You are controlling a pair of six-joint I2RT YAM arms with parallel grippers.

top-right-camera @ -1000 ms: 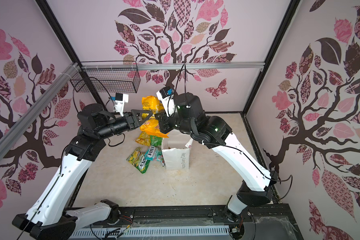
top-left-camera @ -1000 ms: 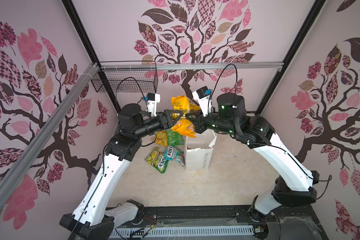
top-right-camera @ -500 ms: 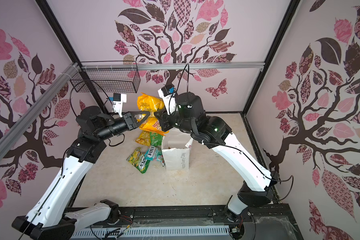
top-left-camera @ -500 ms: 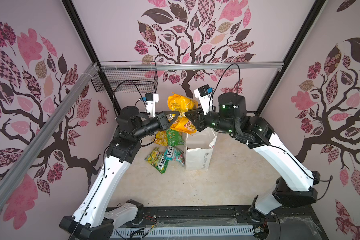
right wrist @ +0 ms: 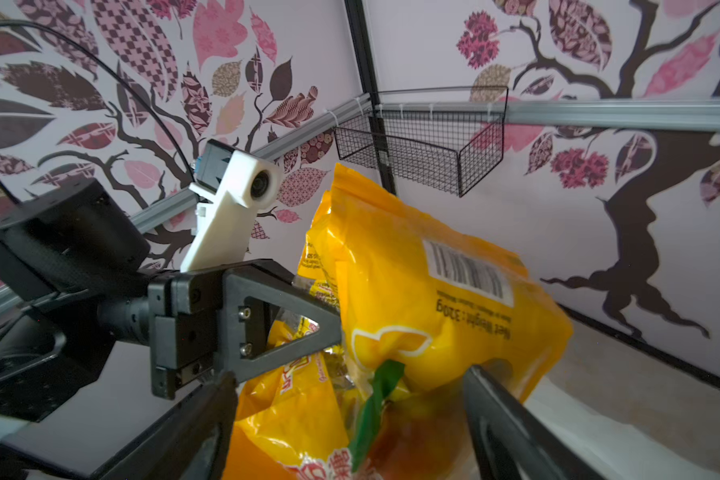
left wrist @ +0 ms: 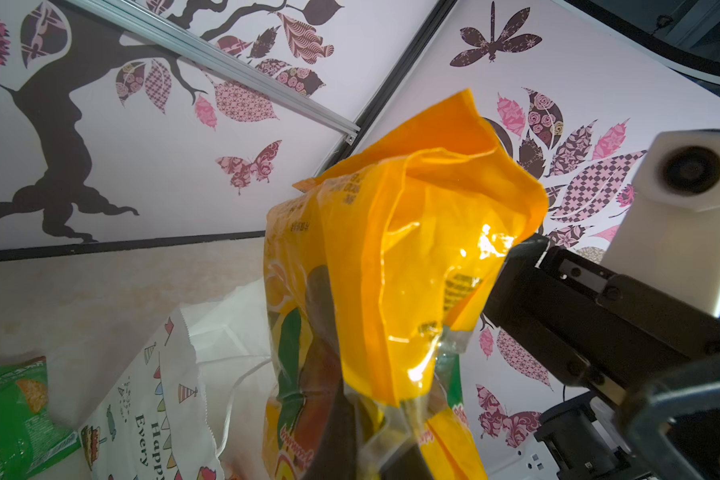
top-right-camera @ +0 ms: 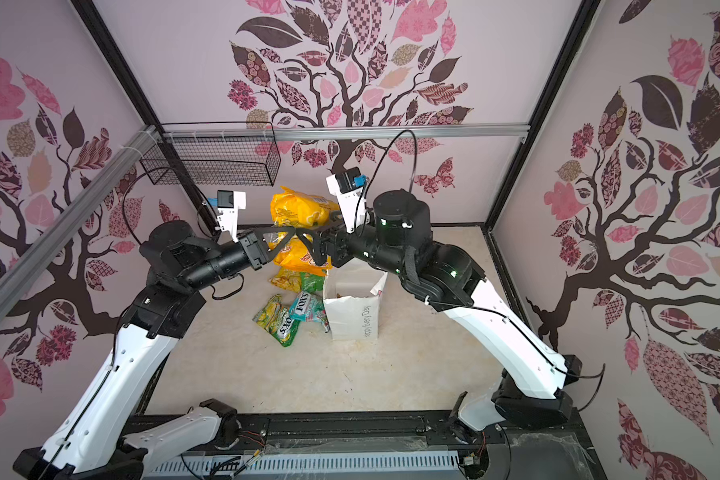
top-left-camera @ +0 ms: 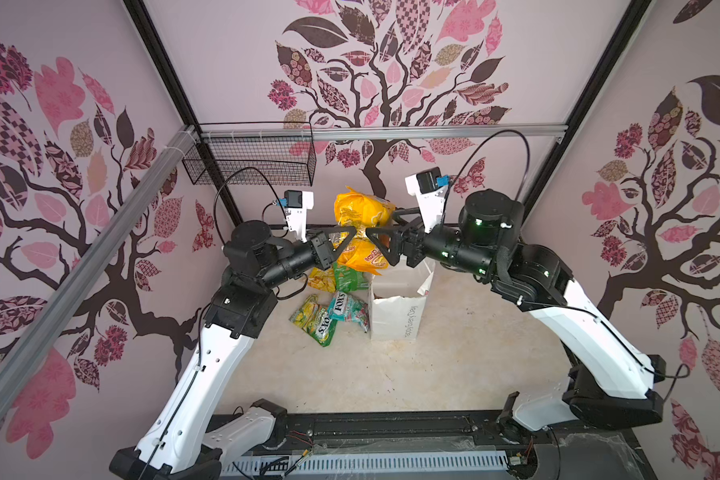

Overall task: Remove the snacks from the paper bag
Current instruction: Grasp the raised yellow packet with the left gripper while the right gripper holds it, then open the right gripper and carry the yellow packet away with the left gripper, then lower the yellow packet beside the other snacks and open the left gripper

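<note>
- The room first: pale walls (top-left-camera: 233, 62) covered in pink and brown tree wallpaper close in a beige table (top-left-camera: 433, 374).
- A black wire basket (top-left-camera: 250, 162) hangs on the rail at the back left corner.
- The white paper bag (top-left-camera: 395, 318) stands upright mid-table with its mouth open to the top and the grey lettering on the near face.
- And here's the action: the big yellow-orange packet (top-left-camera: 360, 208) is in the air, out of the bag and just above its left rim. Its long axis stands roughly upright, the crumpled sealed end on top, the barcode side turned to the right arm.
- The left gripper (top-left-camera: 352, 231) comes in from the left with its jaws pinched tight on the packet's middle.
- The right gripper (right wrist: 348, 374) faces it from the other side. In the right wrist view its jaws are spread wide with the packet between them; I cannot tell whether either one touches the foil.
- Down on the table, just left of the bag, four small packets huddle together: yellow (top-left-camera: 321, 280), green (top-left-camera: 350, 278), green-yellow FOX'S (top-left-camera: 314, 322) and teal-red FOX'S (top-left-camera: 348, 307).
</note>
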